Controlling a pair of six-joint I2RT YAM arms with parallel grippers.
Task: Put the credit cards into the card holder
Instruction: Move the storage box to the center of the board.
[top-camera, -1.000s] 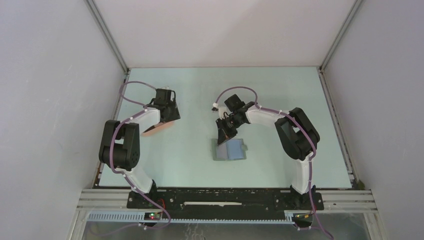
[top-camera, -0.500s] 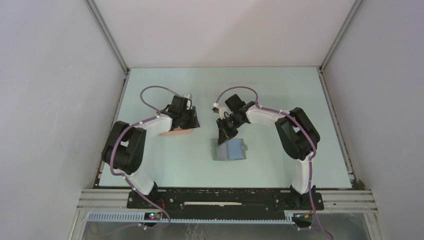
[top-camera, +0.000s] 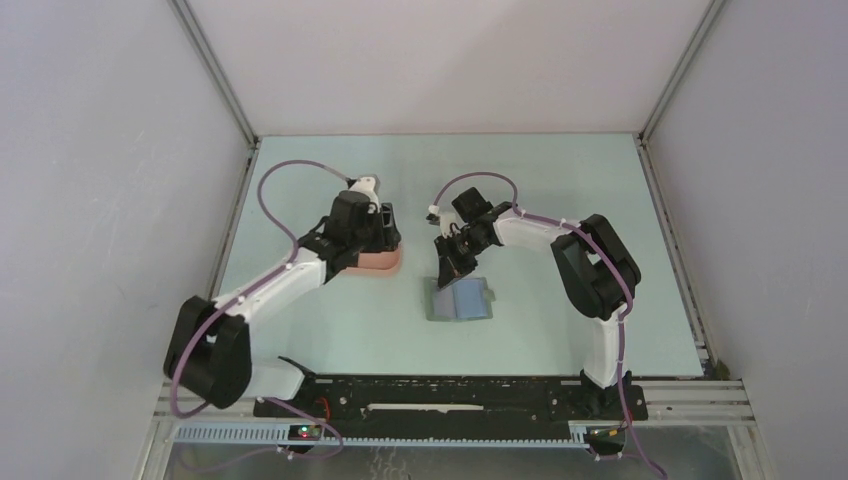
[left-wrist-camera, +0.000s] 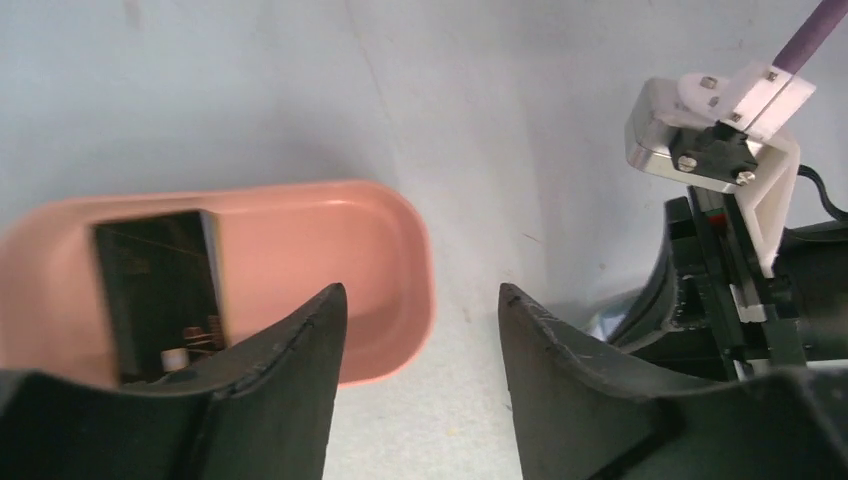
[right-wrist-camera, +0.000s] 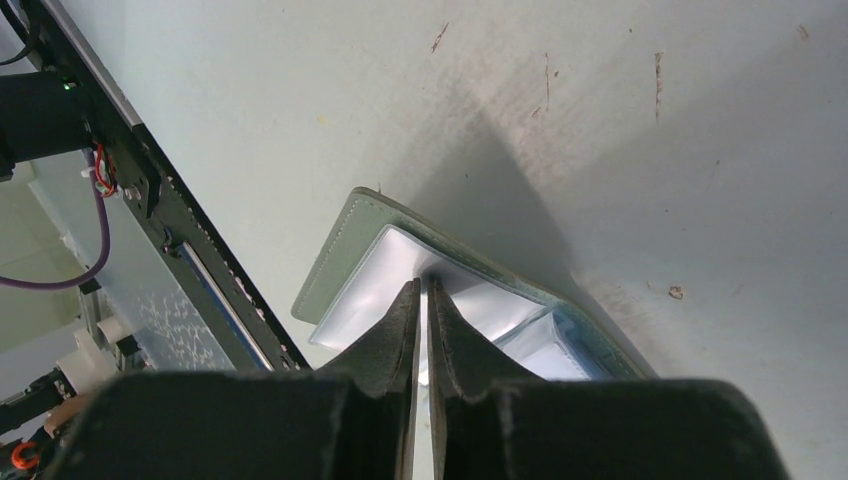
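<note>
One dark flat credit card (left-wrist-camera: 160, 290) lies in the pink oblong tray (left-wrist-camera: 400, 260): centre your released, empty left gripper (left-wrist-camera: 420, 292) over it, with your right gripper (right-wrist-camera: 422, 285) clenched at the grey-green folding card holder (right-wrist-camera: 340, 260).

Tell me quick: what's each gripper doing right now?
Left gripper: open, holding nothing, above the pink tray.
Right gripper: jaws shut on a thin sheet at the open card holder; card or sleeve, cannot tell.
</note>
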